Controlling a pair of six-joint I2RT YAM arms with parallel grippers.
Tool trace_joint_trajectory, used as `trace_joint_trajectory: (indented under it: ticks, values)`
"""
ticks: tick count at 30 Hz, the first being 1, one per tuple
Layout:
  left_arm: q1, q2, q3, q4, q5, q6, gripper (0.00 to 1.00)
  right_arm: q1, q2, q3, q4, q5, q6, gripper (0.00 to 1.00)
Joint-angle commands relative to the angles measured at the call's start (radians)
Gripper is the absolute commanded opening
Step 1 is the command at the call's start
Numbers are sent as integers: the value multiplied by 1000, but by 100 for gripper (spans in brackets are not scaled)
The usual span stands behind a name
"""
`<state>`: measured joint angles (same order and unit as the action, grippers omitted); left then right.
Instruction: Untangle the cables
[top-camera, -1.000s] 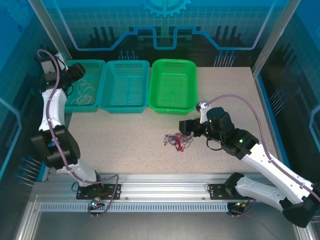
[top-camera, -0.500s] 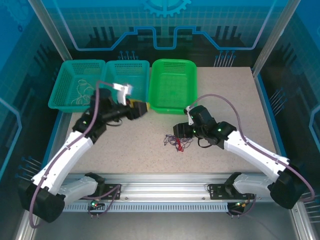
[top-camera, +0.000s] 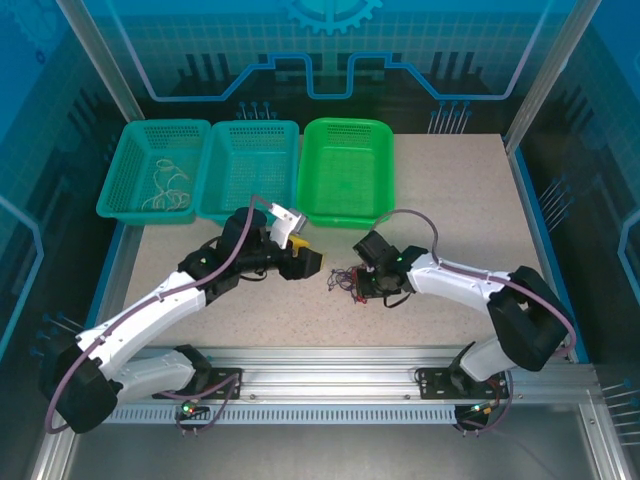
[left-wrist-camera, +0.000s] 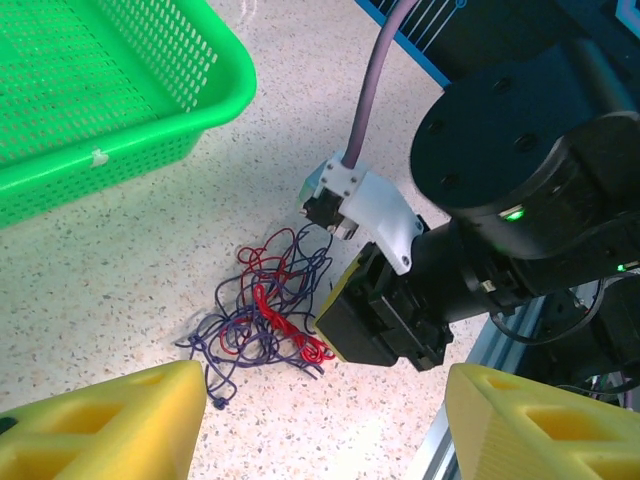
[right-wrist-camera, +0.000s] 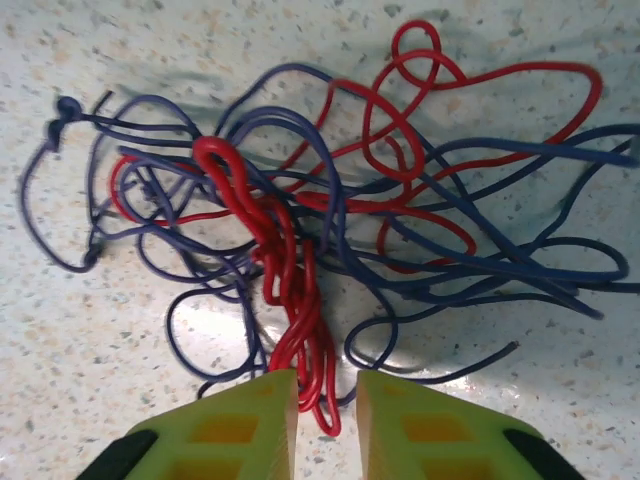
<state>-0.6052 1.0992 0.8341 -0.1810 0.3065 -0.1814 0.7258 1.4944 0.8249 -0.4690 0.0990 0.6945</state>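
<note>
A small knotted clump of red and dark purple cables (top-camera: 349, 282) lies on the speckled table, seen close in the left wrist view (left-wrist-camera: 262, 312) and the right wrist view (right-wrist-camera: 300, 230). My right gripper (top-camera: 364, 283) is down at the clump's right side. Its yellow-green fingers (right-wrist-camera: 245, 425) stand close together around a twisted red bundle (right-wrist-camera: 300, 330), and the gripper (right-wrist-camera: 327, 400) is still partly open. My left gripper (top-camera: 306, 262) hovers just left of the clump, its yellow fingers (left-wrist-camera: 105, 420) spread wide and holding nothing (left-wrist-camera: 320, 430). Cream-white cables (top-camera: 166, 184) lie in the left teal basket.
Three baskets stand along the back: a teal one (top-camera: 118, 195) on the left, a teal one (top-camera: 250, 205) in the middle and a green one (top-camera: 345, 212), whose rim (left-wrist-camera: 215, 105) is close to the left gripper. An aluminium rail (top-camera: 330, 365) runs along the near edge.
The left arm swung from the left teal basket to the table's middle, beside the clump. The right gripper moved down onto the clump, and its fingers closed partway round the red strands.
</note>
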Motion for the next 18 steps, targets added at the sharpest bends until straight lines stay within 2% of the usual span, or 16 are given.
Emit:
trace_joint_trajectory:
  ticks: [1, 14, 15, 18]
  values:
    - [-4, 6, 10, 15, -23, 51, 67, 17, 36, 5, 28, 0, 5, 21]
    - [-5, 13, -9, 9, -36, 62, 67, 61, 218, 88, 21, 12, -14, 37]
    - [-4, 15, -8, 7, -37, 62, 67, 62, 228, 88, 18, 13, -13, 36]
    - [-5, 20, -7, 5, -38, 63, 67, 65, 237, 80, 10, 22, -7, 22]
